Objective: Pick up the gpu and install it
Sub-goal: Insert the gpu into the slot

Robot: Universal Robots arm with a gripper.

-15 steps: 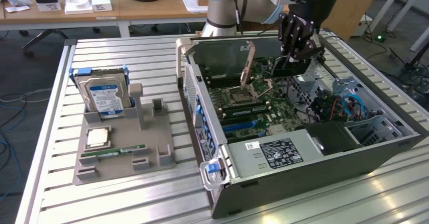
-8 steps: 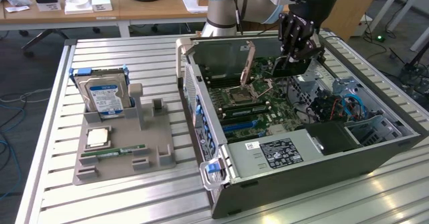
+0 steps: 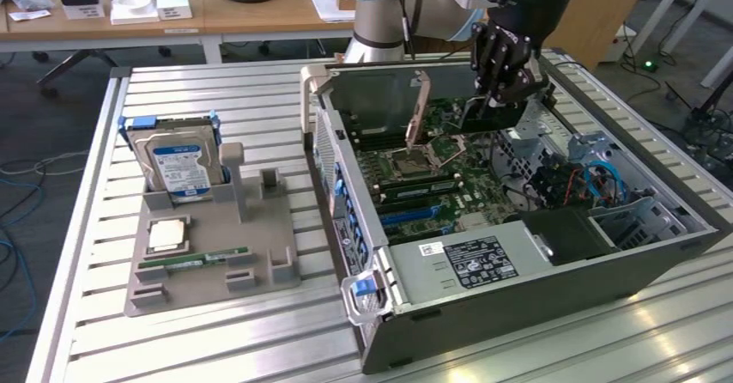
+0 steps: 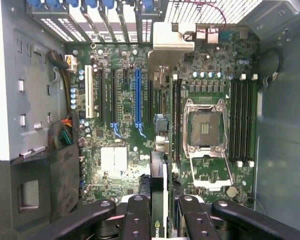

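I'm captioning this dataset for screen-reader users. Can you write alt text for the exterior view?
A robot arm's pincer holds the gpu over the motherboard inside an open computer case on a slatted metal table. On the exterior view's left, a grey holder carries a hard drive and a RAM stick.

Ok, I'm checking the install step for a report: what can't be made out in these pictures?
1. Wrist view: the gpu sits edge-on, so its face is hidden.
2. Exterior view: the claw covers the spot where it grips the gpu, and which slot lies below cannot be told.
3. Exterior view: the label on the hard drive is too small to read.
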